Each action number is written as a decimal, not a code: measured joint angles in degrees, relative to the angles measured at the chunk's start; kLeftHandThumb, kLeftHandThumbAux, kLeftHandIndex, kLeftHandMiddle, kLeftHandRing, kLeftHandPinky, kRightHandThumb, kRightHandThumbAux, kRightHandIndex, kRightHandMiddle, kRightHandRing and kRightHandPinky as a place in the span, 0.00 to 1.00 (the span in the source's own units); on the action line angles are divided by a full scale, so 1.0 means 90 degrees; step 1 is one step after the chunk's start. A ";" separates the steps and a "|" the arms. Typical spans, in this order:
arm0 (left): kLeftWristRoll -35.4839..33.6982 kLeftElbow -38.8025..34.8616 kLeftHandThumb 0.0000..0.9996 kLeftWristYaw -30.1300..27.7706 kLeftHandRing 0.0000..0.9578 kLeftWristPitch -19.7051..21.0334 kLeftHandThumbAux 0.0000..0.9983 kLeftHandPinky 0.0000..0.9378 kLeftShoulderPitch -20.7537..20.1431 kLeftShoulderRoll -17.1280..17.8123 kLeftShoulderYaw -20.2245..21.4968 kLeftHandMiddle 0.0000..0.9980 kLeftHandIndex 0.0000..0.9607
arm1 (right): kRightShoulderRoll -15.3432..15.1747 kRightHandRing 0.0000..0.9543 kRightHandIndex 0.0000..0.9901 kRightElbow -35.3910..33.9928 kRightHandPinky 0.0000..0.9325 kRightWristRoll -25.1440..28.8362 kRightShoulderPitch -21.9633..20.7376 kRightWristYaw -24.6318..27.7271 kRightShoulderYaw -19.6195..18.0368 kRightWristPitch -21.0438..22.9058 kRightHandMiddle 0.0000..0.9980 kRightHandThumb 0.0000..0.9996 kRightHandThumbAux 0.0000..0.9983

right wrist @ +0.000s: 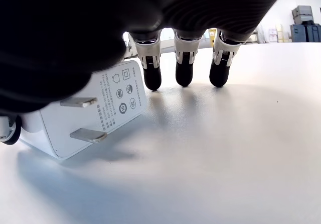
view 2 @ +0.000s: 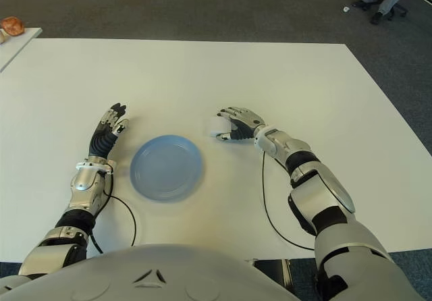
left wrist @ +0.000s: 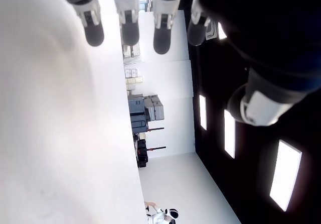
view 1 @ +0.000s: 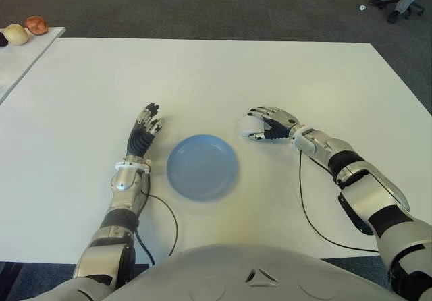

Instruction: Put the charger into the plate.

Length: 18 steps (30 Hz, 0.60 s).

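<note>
Charger (right wrist: 85, 118) on table, under right robot hand (view 1: 268, 123), fingers arched, not clamped.

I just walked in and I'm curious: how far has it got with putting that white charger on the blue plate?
Nothing looks finished: the round blue plate is bare. The right hand is over the white boxy charger on the white table, right of the plate, fingers draped over it, no firm grip visible. Gripping, lifting and placing remain. The left hand shows left of the plate.
</note>
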 measured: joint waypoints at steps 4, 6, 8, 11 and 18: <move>-0.0011 -0.0059 0.00 0.0000 0.09 0.0005 0.51 0.07 0.0040 -0.0011 -0.0004 0.12 0.10 | 0.0001 0.00 0.00 0.0036 0.00 -0.0011 -0.0028 -0.0001 0.0016 -0.0002 0.00 0.19 0.25; -0.0011 -0.0093 0.00 0.0000 0.09 0.0019 0.51 0.06 0.0059 -0.0016 -0.0005 0.12 0.10 | 0.0001 0.00 0.00 0.0055 0.00 -0.0017 -0.0047 0.0000 0.0026 -0.0003 0.00 0.20 0.25; -0.0011 -0.0126 0.00 0.0000 0.09 0.0051 0.51 0.06 0.0073 -0.0021 -0.0005 0.12 0.10 | 0.0001 0.00 0.00 0.0070 0.00 -0.0027 -0.0061 0.0000 0.0033 -0.0003 0.00 0.20 0.26; -0.0018 -0.0176 0.00 0.0000 0.08 0.0096 0.51 0.06 0.0096 -0.0028 -0.0005 0.12 0.10 | -0.0002 0.00 0.00 0.0087 0.00 -0.0062 -0.0080 -0.0006 0.0065 -0.0004 0.00 0.21 0.26; -0.0060 -0.0283 0.00 0.0000 0.09 0.0156 0.51 0.06 0.0153 -0.0058 0.0000 0.13 0.10 | -0.0040 0.00 0.00 0.0075 0.00 -0.0168 -0.0126 -0.0026 0.0174 -0.0003 0.00 0.21 0.25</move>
